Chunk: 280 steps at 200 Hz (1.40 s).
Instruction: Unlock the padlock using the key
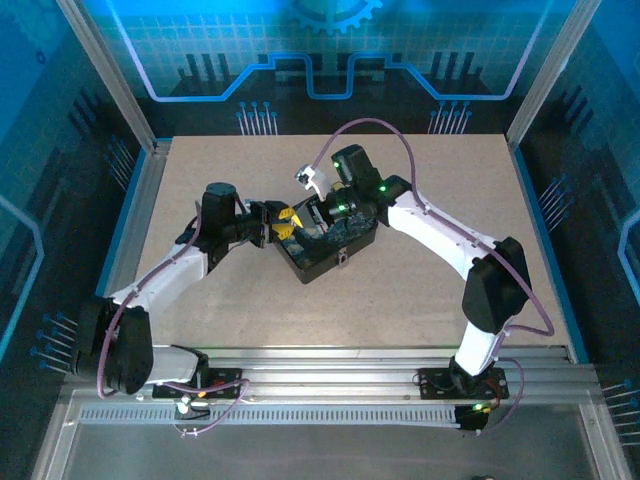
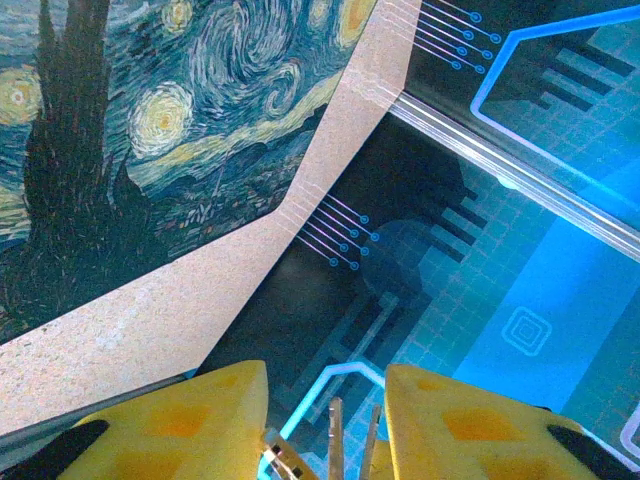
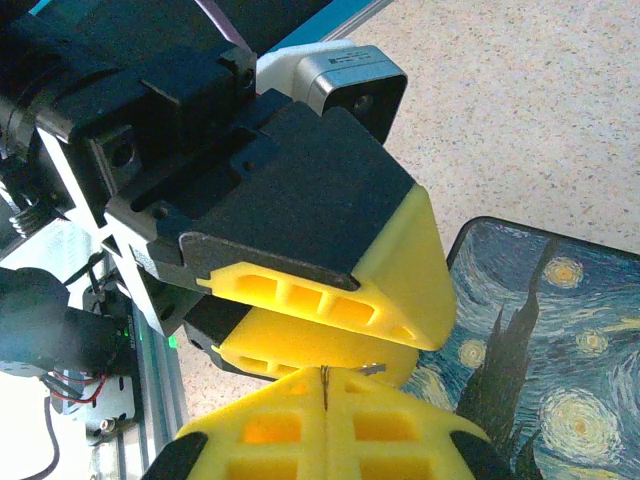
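Observation:
My right gripper (image 3: 325,372) is shut on the key (image 3: 324,385), a thin metal sliver pinched edge-on between its yellow pads, with a small silvery tip poking out beside them. My left gripper (image 2: 325,405) is open. Thin metal strips (image 2: 336,440) stand in the gap between its yellow fingers (image 2: 200,420) without touching either one. In the top view the left gripper (image 1: 277,225) and right gripper (image 1: 303,213) meet tip to tip over the box. The left gripper's fingers (image 3: 330,300) sit right in front of the right gripper. The padlock is hidden.
A dark box with a swirly blue painted lid (image 1: 335,245) lies on the tan table (image 1: 420,290) under both grippers. The lid (image 2: 150,130) is on the left arm's right side, and the lid (image 3: 560,340) also lies to the right of the right gripper. Metal rails (image 1: 330,365) edge the table.

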Each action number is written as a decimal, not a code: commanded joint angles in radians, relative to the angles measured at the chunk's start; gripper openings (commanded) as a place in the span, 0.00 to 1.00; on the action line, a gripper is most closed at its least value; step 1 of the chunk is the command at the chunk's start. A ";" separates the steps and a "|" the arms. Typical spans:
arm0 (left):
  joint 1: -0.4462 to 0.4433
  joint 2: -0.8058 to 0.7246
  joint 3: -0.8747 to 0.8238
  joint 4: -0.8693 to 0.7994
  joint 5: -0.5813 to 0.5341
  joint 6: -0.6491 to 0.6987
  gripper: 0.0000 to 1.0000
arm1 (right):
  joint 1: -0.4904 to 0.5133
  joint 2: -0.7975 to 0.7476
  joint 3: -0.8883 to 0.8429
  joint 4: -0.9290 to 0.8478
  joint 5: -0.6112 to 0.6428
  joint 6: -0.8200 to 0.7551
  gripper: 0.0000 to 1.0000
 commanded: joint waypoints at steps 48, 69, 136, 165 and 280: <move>0.010 -0.032 -0.011 0.022 0.005 -0.018 0.32 | 0.011 0.014 -0.005 0.002 0.010 -0.007 0.00; 0.010 -0.031 -0.012 0.023 0.005 -0.017 0.31 | 0.011 0.013 -0.005 0.002 0.015 -0.007 0.00; 0.010 -0.024 -0.015 0.038 0.011 -0.026 0.25 | 0.011 0.019 -0.002 0.010 0.019 -0.004 0.00; 0.011 -0.021 -0.013 0.045 0.014 -0.030 0.22 | 0.011 0.021 -0.002 0.012 0.021 -0.003 0.00; 0.017 -0.026 -0.027 0.060 0.013 -0.029 0.01 | 0.002 0.010 -0.019 0.023 0.030 0.007 0.00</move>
